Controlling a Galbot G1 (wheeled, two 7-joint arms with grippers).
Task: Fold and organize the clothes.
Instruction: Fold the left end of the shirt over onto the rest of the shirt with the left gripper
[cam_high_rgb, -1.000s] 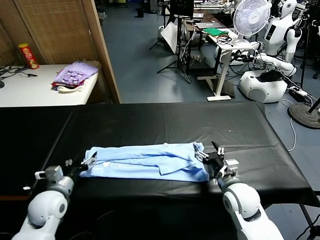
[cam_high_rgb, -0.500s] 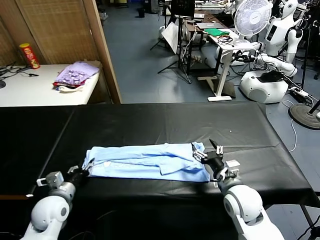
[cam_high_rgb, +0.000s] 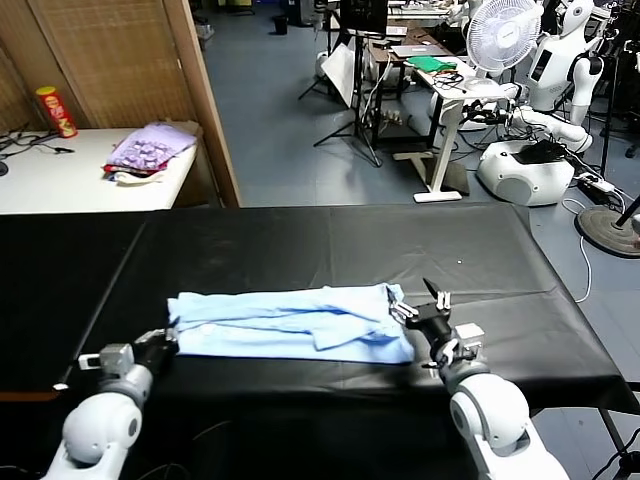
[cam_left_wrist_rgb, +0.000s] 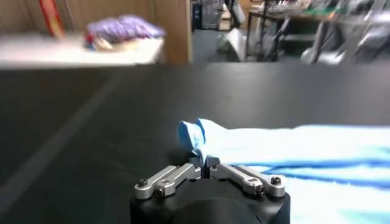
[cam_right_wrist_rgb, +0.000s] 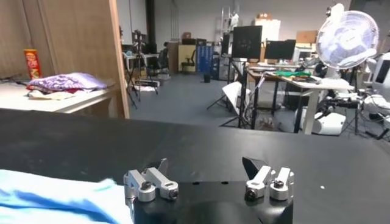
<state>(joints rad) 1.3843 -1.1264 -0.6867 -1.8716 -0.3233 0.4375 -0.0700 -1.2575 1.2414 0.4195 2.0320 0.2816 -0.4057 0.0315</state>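
Head view: T-shirt (cam_high_rgb: 290, 325), pale blue, thin and limp, lies as a long folded strip near the worktop's (cam_high_rgb: 330, 245) front edge. Left claw (cam_left_wrist_rgb: 205, 163) is pinched on its bunched end; right claw (cam_high_rgb: 428, 317), spread, sits beside the other end. Light, floppy cloth; best gripped at both ends.

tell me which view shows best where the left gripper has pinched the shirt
The left wrist view: the left gripper is shut on the T-shirt at its end corner. The head view shows it small and far; the right wrist view shows only a blue edge.
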